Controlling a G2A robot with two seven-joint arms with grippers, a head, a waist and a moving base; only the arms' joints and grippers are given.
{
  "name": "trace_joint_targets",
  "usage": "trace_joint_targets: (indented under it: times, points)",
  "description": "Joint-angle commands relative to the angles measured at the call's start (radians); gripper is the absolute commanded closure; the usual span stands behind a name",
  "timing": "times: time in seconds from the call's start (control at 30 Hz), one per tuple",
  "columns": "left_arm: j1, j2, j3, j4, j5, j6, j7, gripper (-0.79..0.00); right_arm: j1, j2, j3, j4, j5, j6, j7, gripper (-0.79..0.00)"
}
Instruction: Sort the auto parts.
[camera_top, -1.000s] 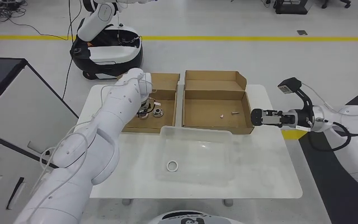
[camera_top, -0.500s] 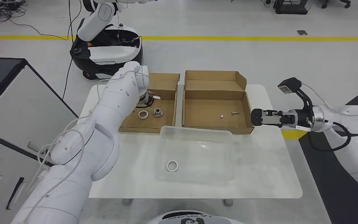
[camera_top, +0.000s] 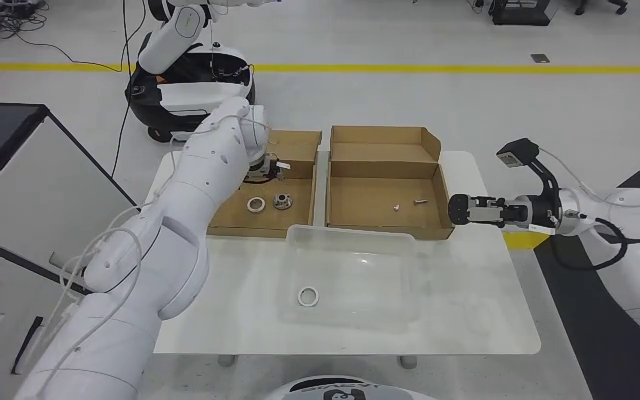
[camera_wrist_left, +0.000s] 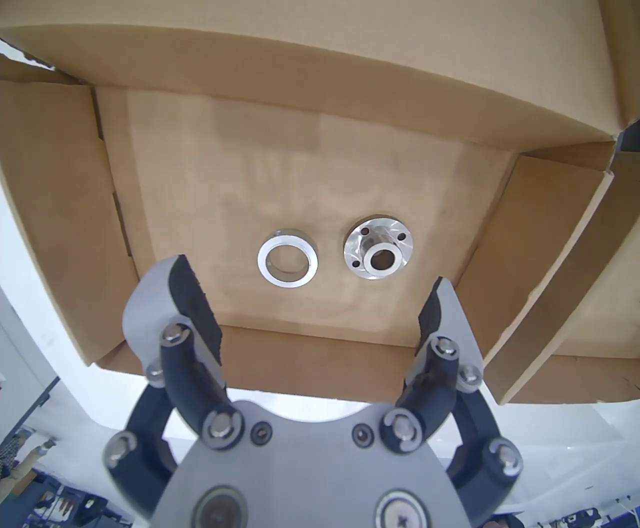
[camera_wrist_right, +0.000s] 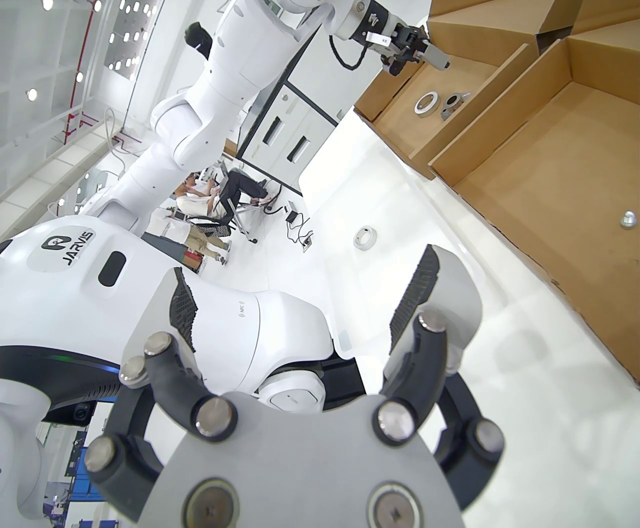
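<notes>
Two metal parts lie side by side on the floor of the left cardboard box (camera_top: 300, 150): a plain ring (camera_top: 256, 205) (camera_wrist_left: 287, 257) and a flanged hub (camera_top: 283, 201) (camera_wrist_left: 378, 248). My left gripper (camera_top: 272, 165) (camera_wrist_left: 310, 295) hangs above the box behind them, open and empty. Another ring (camera_top: 309, 296) (camera_wrist_right: 363, 236) rests in the clear plastic bin (camera_top: 400, 310). Two small bolts (camera_top: 398, 208) lie in the right cardboard box (camera_top: 345, 215). Just off that box's right edge my right gripper (camera_top: 452, 209) (camera_wrist_right: 305, 295) is open and holds nothing.
The two cardboard boxes stand side by side at the back of the white table (camera_top: 470, 300), their lids folded up behind. The clear bin sits in front of them. Bare table lies to the bin's right and left.
My left gripper has drawn back from over the ring and hub toward the far side of the box, leaving the ring uncovered. The right arm has stayed still.
</notes>
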Motion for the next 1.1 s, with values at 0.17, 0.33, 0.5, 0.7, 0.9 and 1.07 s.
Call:
trace_joint_targets:
  times: [0.17,0.33,0.5,0.7,0.9,1.07]
  points:
    - [-0.001,0.009,0.021,-0.071,0.075,-0.065,0.003,-0.785,0.0,0.0,0.0,0.0,0.0,0.0,0.0,-0.785]
    - [-0.002,0.033,0.038,-0.193,0.164,-0.161,-0.068,-0.785,0.0,0.0,0.0,0.0,0.0,0.0,0.0,-0.785]
    - [0.023,0.076,0.017,-0.368,0.219,-0.231,-0.162,-0.785,0.0,0.0,0.0,0.0,0.0,0.0,0.0,-0.785]
    - [0.13,0.169,-0.086,-0.706,0.26,-0.376,-0.275,-0.785,0.0,0.0,0.0,0.0,0.0,0.0,0.0,-0.785]
    - [0.265,0.265,-0.176,-0.963,0.198,-0.545,-0.275,-0.785,0.0,0.0,0.0,0.0,0.0,0.0,0.0,-0.785]
    - [0.316,0.333,-0.182,-1.085,0.086,-0.606,-0.275,-0.785,0.0,0.0,0.0,0.0,0.0,0.0,0.0,-0.785]
